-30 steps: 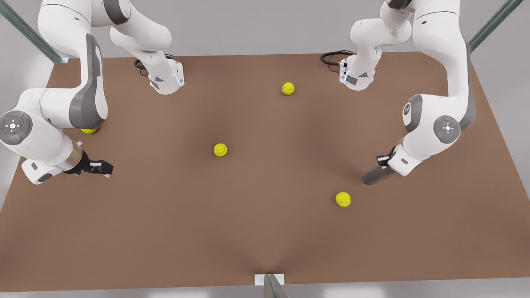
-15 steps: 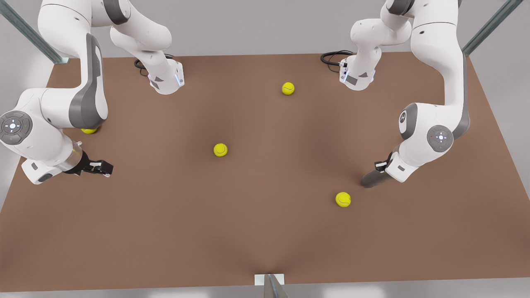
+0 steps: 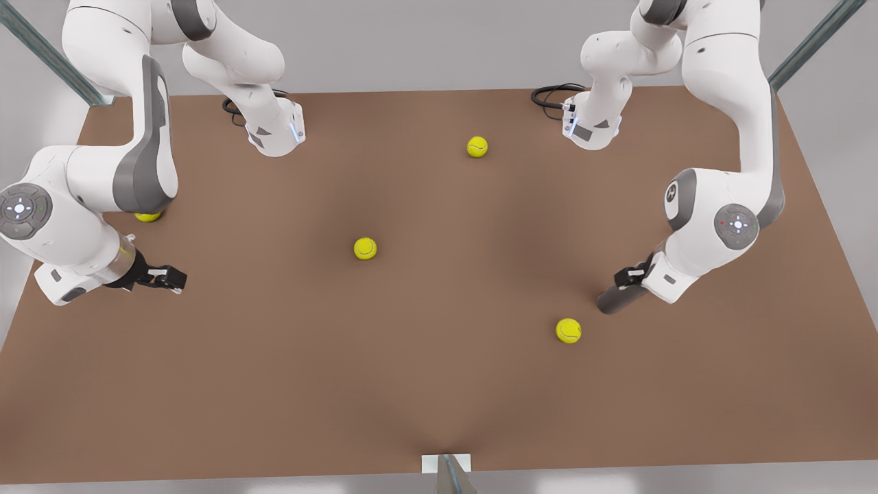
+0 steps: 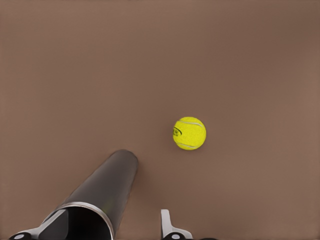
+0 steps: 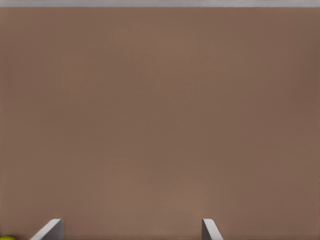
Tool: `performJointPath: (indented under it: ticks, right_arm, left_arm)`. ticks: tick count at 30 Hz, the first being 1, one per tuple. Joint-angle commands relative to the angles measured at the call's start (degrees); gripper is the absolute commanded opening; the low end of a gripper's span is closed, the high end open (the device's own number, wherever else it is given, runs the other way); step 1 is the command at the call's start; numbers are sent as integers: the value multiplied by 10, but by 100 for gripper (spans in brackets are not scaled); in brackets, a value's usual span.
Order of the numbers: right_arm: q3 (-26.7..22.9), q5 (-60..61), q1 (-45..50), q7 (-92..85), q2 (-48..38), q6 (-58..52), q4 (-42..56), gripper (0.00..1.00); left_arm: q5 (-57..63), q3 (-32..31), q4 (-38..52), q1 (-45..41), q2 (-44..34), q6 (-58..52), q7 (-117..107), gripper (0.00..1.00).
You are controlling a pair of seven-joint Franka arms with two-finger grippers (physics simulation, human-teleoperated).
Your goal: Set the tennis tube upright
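Nearest the front view's camera lies a tennis ball (image 3: 568,330) on the brown table (image 3: 411,384), just beside the low end of the tennis tube (image 3: 621,299). The tube is at the front view's right, upright rather than flat or tilted: its closed end rests on or very near the table, and its long axis climbs from there toward the arm. The left wrist view looks straight down that axis, with the pale-rimmed open end closest to the camera and the tube (image 4: 100,195) running away toward the table, the same ball (image 4: 189,133) off to one side.

The left gripper (image 3: 634,276) is at the tube's upper end. One finger (image 4: 167,226) stands outside the wall and another part sits at the rim on the far side, so the fingers look spread open rather than clamped across the open end, though contact itself is hard to rule out from here.

The next move likely turns on this: the tube already stands and the gripper is open, so drawing the arm away should leave the tube standing.

Farther back, the right gripper (image 3: 164,277) waits at the front view's left, fingers (image 5: 50,230) spread apart over bare table, well apart from the tube. Beyond lie three more balls, one mid-table (image 3: 365,248), one under the right arm (image 3: 147,217) and one near the far edge (image 3: 477,146).
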Motion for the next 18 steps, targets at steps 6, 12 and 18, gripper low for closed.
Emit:
performJointPath:
  ticks: [6,12,18]
  right_arm:
    - [0,0,0,0,0,1,0,100]
    - [0,-3,-7,-2,0,1,4,100]
    - [-4,-11,-18,-80,0,5,30,100]
  left_arm:
    - [-2,0,63,1,-1,-100,1,100]
    - [3,0,180,11,-23,-275,56,100]
    - [16,0,173,9,-52,-275,56,100]
